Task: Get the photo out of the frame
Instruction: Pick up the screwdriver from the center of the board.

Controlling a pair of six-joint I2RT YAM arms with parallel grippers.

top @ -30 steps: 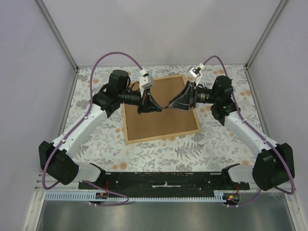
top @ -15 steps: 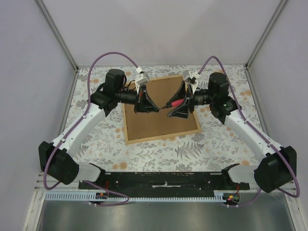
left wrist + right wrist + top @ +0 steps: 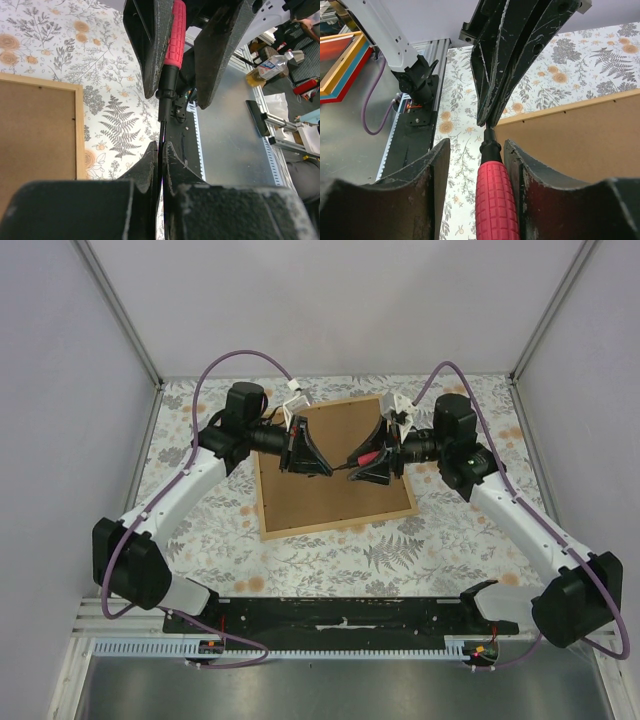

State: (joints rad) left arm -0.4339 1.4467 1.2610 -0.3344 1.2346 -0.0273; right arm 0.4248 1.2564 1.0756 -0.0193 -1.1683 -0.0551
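Lying back-up: frame (image 3: 320, 502), brown board inside thin tan wooden strips.

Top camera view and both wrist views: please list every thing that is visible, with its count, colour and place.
tablecloth: one, white with grey and orange plants, under everything
frame: one, brown back, light wooden rim, lying back up on the tablecloth
screwdriver: one, red handle, dark shaft, above the frame
arms: two, white and black, from the near edge
cables: two, purple, one per arm
left gripper: one, black, shut on the screwdriver shaft
right gripper: one, black, open around the red handle
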